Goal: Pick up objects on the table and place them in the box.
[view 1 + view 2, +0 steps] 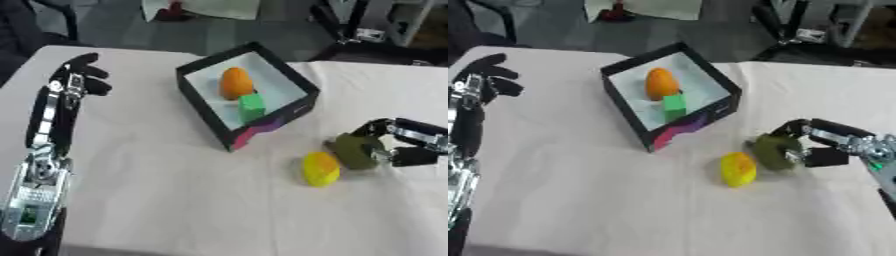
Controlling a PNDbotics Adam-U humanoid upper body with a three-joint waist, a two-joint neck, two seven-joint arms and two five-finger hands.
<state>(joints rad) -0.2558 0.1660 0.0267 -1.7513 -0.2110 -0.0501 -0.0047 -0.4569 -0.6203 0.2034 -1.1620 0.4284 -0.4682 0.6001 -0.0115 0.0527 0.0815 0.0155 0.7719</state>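
A black box (298, 113) with a white inside stands at the table's middle back, holding an orange oval fruit (235, 83) and a green block (251, 107). On the cloth to its lower right lies a yellow fruit (320, 169). Beside it on the right is an olive-green object (357, 151), and my right hand (398, 142) has its fingers curled round it, low at the table. My left hand (79, 77) hangs over the table's left side, far from the box, fingers relaxed and holding nothing.
A pale cloth (166, 190) covers the table. Beyond the far edge lie a grey floor, black stand legs (337, 25) and a pale sheet (210, 7). The table's left corner curves away near my left hand.
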